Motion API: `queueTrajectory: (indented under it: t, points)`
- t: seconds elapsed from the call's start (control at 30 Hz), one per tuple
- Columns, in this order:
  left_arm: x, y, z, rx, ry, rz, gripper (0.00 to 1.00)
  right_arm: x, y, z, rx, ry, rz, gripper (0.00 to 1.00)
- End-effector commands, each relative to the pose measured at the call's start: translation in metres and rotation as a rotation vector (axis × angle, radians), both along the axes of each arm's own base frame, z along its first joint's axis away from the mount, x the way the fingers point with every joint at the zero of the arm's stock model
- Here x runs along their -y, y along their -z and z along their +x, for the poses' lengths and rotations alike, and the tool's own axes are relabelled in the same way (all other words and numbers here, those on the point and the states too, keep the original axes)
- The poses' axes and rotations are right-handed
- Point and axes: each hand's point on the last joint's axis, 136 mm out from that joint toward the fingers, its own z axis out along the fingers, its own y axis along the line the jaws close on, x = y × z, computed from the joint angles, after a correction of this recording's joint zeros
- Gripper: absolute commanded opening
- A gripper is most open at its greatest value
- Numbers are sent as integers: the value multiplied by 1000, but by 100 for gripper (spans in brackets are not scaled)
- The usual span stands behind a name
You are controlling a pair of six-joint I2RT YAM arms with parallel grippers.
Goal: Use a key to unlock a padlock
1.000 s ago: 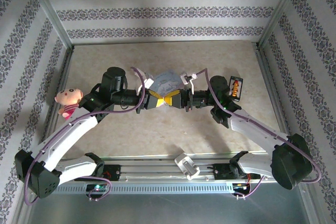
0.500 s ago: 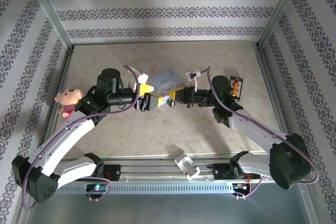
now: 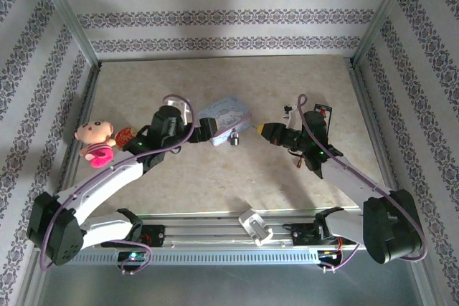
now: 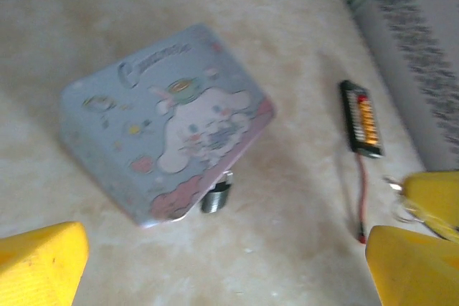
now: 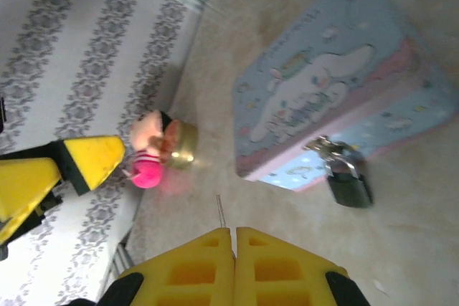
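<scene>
Left gripper [image 4: 224, 249]: yellow fingers spread wide, nothing between them, hanging high over the table at the left end of the tin.
Right gripper [image 5: 234, 238]: fingers pressed flat together.
Key [image 5: 221, 211]: a thin sliver poking out from between the right fingertips, seen edge-on.
Padlock [image 5: 348, 180]: hooked at the clasp of the pale blue cartoon tin [image 5: 330, 98], its dark body resting on the table against the tin's front edge, between the two grippers.
Pig plush [image 3: 95, 140]: by the left wall, well apart.
</scene>
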Motion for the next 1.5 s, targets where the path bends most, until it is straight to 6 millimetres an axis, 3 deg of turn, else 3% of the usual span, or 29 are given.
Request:
queueTrajectory:
  t: [0.0, 0.1, 0.27, 0.43, 0.63, 0.97, 1.13, 1.47]
  points:
    - [-9, 0, 10, 46, -211, 43, 99, 15, 24, -4, -64, 52, -97, 0]
    - [5, 14, 8, 39, -227, 118, 99, 22, 37, -7, -93, 75, -127, 0]
    - [48, 51, 8, -32, -170, 191, 99, 25, 50, -12, -120, 68, -154, 0]
    - [80, 77, 15, -65, -140, 132, 83, 29, 63, -17, -152, 65, -193, 0]
    - [91, 95, 24, -75, -168, 172, 72, 37, 79, -19, -210, 90, -232, 0]
    - [114, 133, 37, -131, -159, 295, 67, 30, 95, -15, -288, 51, -227, 0]
    - [111, 140, 45, -121, -187, 370, 65, 30, 96, -13, -295, 50, -228, 0]
    - [77, 147, 52, -114, -298, 529, 57, 30, 97, -10, -299, 58, -231, 0]
